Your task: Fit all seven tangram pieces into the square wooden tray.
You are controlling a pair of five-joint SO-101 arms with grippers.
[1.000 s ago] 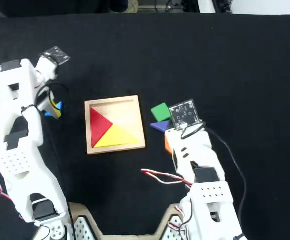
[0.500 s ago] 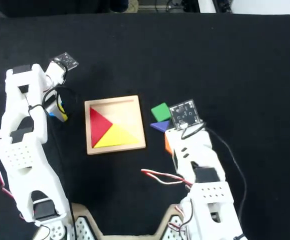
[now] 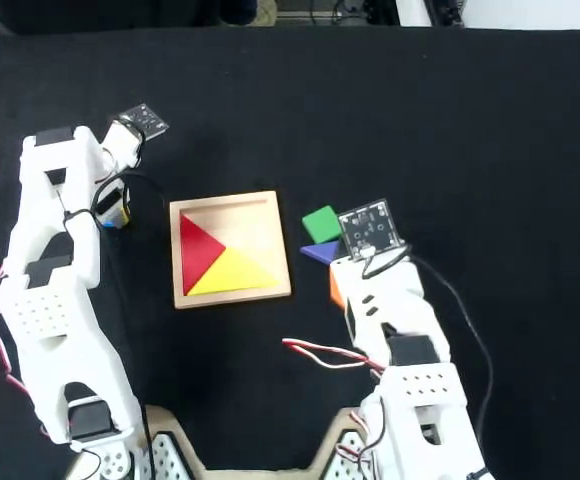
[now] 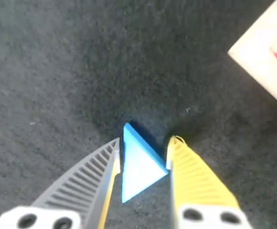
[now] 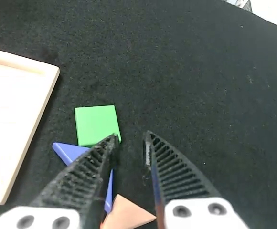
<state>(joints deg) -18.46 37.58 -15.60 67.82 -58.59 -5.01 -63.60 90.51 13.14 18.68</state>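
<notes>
Two in tray [image 3: 228, 200]: red triangle [image 3: 198, 250], yellow triangle [image 3: 232, 272]. Three beside: green square [image 3: 319, 223], violet piece [image 3: 320, 252], orange piece [image 3: 336, 290]. Pinched in left claw [image 4: 145, 140], moved nearer tray: one blue triangle [image 4: 137, 167]. Right claw [image 5: 130, 135] parted, empty.

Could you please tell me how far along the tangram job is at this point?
Done: the red triangle and yellow triangle lie in the tray. In hand: the left gripper is shut on the light blue triangle beside the tray. Remaining: the green square, dark blue triangle and orange piece lie on the table by the open right gripper.
</notes>
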